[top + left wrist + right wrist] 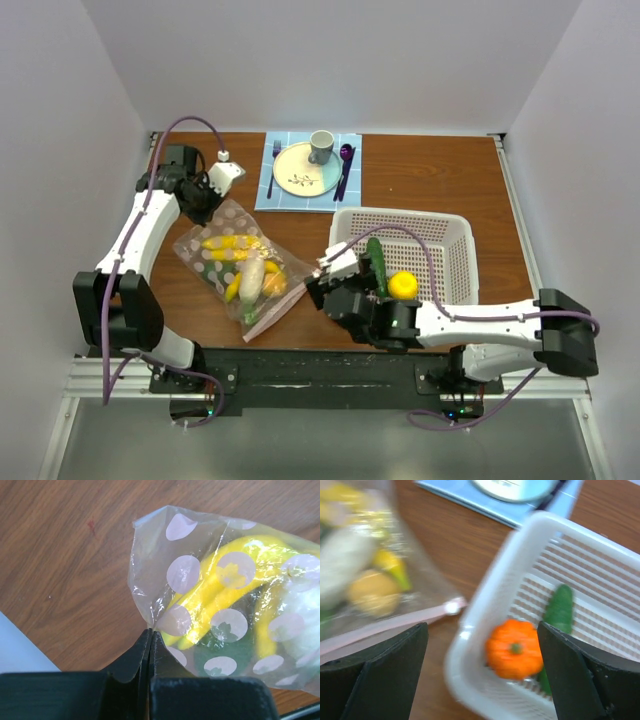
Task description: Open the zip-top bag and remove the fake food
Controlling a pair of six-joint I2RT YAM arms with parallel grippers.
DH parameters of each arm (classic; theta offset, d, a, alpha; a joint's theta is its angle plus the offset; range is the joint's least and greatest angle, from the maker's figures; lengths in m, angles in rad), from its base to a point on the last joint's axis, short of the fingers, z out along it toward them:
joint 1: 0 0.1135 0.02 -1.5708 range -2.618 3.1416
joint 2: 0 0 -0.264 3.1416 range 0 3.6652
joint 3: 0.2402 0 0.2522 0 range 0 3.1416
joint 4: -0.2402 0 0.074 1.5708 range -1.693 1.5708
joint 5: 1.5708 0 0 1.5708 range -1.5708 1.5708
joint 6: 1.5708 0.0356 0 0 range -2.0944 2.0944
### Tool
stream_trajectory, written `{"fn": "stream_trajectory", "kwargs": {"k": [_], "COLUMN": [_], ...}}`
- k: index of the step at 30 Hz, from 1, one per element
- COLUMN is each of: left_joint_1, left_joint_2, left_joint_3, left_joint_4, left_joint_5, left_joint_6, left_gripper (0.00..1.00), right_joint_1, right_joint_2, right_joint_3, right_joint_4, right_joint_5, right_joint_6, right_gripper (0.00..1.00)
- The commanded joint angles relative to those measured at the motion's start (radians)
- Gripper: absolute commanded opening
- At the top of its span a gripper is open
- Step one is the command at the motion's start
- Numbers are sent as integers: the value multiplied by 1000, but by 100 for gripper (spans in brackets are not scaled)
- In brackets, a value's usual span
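The zip-top bag (262, 290) lies left of centre, clear with pale dots, its pink zipper strip (272, 312) at the near end. Inside it I see a yellow banana (235, 575) and other pale and yellow fake food. My left gripper (150, 630) is shut on the bag's far corner (203, 205). My right gripper (482, 630) stands open above the basket's near left corner (335, 290). An orange piece (514, 650), blurred, sits in the basket below its jaws, beside a green cucumber (559, 607). A yellow lemon (403, 286) is also in the basket.
The white perforated basket (400, 213) stands right of centre. A blue placemat (290, 195) at the back holds a plate, a grey cup (321, 146) and purple cutlery. White walls close in the table on three sides.
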Motion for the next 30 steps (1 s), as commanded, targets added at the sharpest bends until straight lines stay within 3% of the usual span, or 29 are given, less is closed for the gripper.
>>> {"fn": "stream_trajectory", "kwargs": {"k": [1, 4, 8, 10, 13, 23, 30], "left_joint_1": [4, 4, 4, 3, 1, -3, -5], "left_joint_2": [25, 68, 117, 139, 151, 136, 148], "left_joint_3": [-101, -153, -181, -185, -193, -227, -208], "left_joint_4": [128, 189, 241, 258, 269, 277, 272], "left_joint_5": [-81, -104, -125, -130, -130, -119, -99], "left_joint_6": [-10, -12, -15, -15, -12, 19, 19], "left_gripper": [0, 0, 0, 0, 0, 0, 0], "right_joint_1": [124, 159, 161, 160, 144, -38, -60], "right_joint_2": [86, 164, 266, 312, 393, 513, 616], "right_joint_3": [63, 48, 52, 66, 103, 175, 264], "right_joint_4": [154, 247, 358, 389, 439, 513, 495], "right_joint_5": [-90, -193, -258, -270, -288, -487, -575], "right_joint_6": [-140, -149, -148, -166, -189, -157, -146], "right_gripper": [88, 71, 41, 39, 45, 85, 87]}}
